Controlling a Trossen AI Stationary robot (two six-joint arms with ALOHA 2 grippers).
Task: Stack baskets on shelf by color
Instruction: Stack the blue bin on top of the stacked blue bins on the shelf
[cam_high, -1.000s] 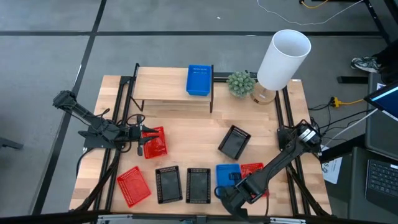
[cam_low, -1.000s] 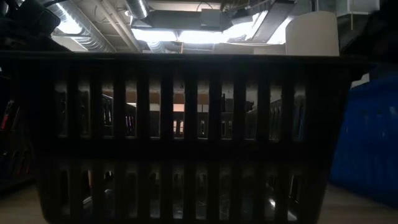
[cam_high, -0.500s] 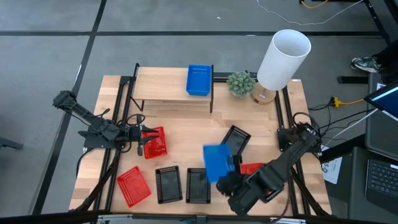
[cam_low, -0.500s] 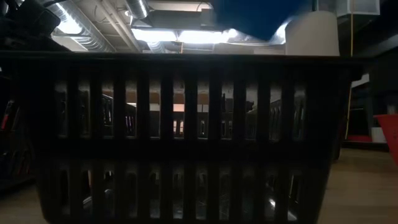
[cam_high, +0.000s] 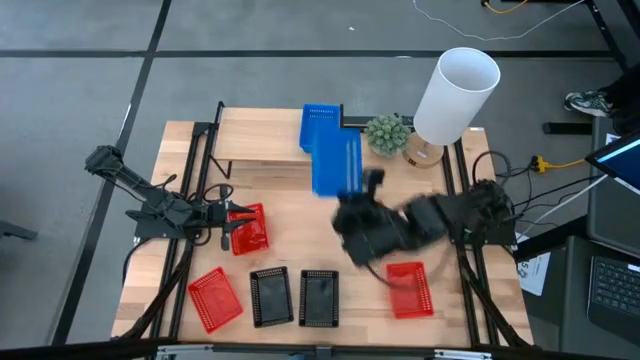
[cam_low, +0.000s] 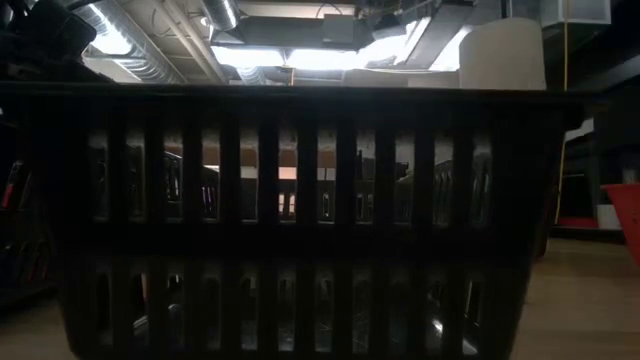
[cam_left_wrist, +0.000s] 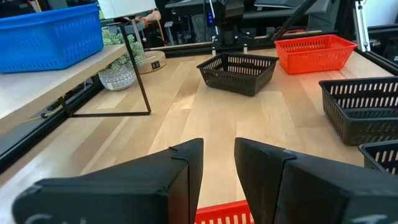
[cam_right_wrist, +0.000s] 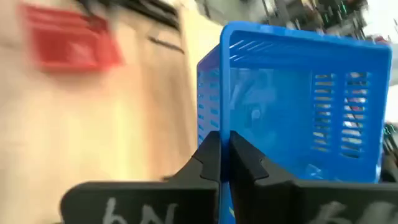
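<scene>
- the carried blue basket (cam_high: 335, 165) hangs in the air just in front of the shelf (cam_high: 260, 140), near the blue basket (cam_high: 320, 118) already resting on it.
- it looks light, a stiff thin-walled plastic mesh that might flex a little; the rim or a short wall is the natural place to pinch, and a one-wall hold may let it tip or swing.
- the right tool (cam_right_wrist: 224, 149) is pinched tight on one wall of this basket, fingers nearly together.
- the left tool (cam_left_wrist: 217, 171) waits over a red basket (cam_high: 248, 228) at the surface's left edge, fingers narrowly parted, holding nothing.
- other red and black baskets lie on the surface (cam_high: 300, 240).
</scene>
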